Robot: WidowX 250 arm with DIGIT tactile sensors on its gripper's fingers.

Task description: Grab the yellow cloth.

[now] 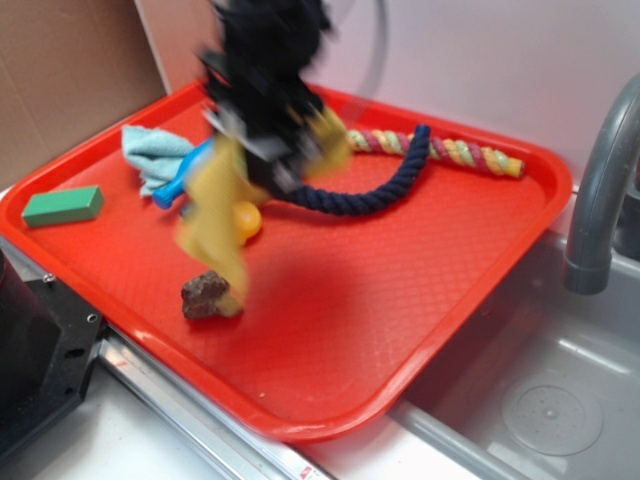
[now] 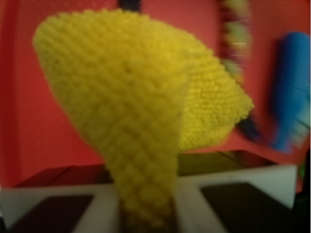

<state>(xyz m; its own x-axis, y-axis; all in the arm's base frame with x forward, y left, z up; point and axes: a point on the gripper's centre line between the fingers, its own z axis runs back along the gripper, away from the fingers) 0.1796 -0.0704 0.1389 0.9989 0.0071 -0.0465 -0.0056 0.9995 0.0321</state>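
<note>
**Yellow cloth up off the tray — grab looks done**

Gripper (image 1: 262, 150) is blurred in the exterior view, sitting above the far-left part of the red tray (image 1: 420, 300), and the yellow cloth (image 1: 215, 215) hangs from it in a long floppy drape. Its lower tip drops down near the small brown lump (image 1: 205, 295) on the tray floor; can't tell if it touches the tray there. Wrist view backs this up: cloth (image 2: 136, 126) fills the frame, narrowing to a pinched fold at the bottom centre, right where the fingers sit. So fingers read as clamped on the cloth, though the pads themselves aren't visible.

Around the tray: blue bottle (image 1: 185, 175) just behind the cloth, pale blue cloth (image 1: 155, 155) beside it toward the far-left corner, yellow duck (image 1: 247, 218) peeking out from behind the drape, green block (image 1: 63, 205) at the left rim, rope toy (image 1: 420, 165) along the back.

Judgement: 1 step asked, and it's basically made. Left: lift the tail clear and keep hold w/o slipping.
</note>
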